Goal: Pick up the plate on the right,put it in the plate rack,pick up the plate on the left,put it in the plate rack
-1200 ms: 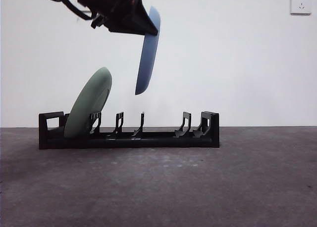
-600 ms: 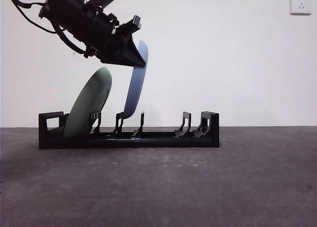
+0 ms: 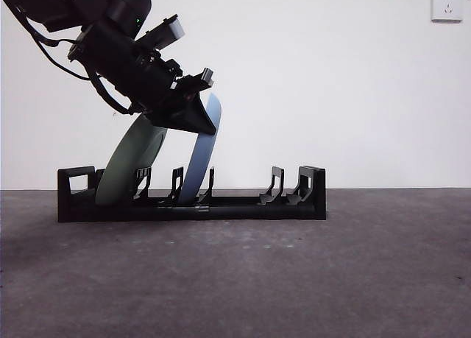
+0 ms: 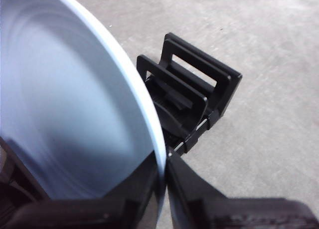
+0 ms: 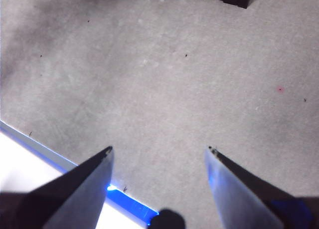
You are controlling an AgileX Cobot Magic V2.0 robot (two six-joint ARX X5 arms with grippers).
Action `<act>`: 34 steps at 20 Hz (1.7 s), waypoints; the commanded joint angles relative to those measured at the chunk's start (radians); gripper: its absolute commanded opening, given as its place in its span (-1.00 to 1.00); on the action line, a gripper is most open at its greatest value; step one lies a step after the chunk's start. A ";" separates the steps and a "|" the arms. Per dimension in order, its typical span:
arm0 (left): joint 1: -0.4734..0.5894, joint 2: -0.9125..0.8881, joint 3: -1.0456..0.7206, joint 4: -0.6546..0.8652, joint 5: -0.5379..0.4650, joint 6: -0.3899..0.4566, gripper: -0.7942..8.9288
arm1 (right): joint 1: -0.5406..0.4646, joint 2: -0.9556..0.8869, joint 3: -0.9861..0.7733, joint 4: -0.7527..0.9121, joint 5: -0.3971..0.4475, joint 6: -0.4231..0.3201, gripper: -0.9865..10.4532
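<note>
Now smooth blue plate [image 3: 200,157], slotted black rack [image 3: 243,204]

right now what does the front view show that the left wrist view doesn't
Only the front view shows the green plate leaning in the plate rack near one end, the whole row of dividers, and the blue plate with its lower edge down between two dividers. Only the left wrist view shows the left tool close up, its jaws shut on the blue plate's rim, and the plate's pale inner face. Both show the blue plate, the left tool gripping it, part of the black rack and the grey table.
</note>
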State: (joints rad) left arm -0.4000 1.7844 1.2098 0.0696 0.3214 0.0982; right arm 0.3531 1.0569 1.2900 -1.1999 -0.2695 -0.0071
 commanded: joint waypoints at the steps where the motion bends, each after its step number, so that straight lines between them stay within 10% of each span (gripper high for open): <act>1: 0.002 0.023 -0.004 -0.006 -0.008 0.010 -0.84 | 0.001 -0.002 -0.011 0.007 -0.003 0.007 -0.28; 7: -0.007 0.023 -0.004 -0.006 -0.003 0.009 -0.38 | 0.001 -0.002 -0.011 0.022 -0.004 0.007 -0.28; 23: -0.057 -0.151 -0.004 -0.124 -0.001 0.006 -0.36 | 0.001 -0.001 -0.011 0.027 -0.003 -0.020 -0.28; 34: -0.060 -0.592 -0.004 -0.712 0.000 -0.018 -0.38 | 0.001 -0.001 -0.011 0.082 -0.142 -0.065 -0.28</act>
State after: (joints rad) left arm -0.4568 1.1984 1.2098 -0.6334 0.3176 0.0948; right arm 0.3531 1.0569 1.2900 -1.1240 -0.4065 -0.0574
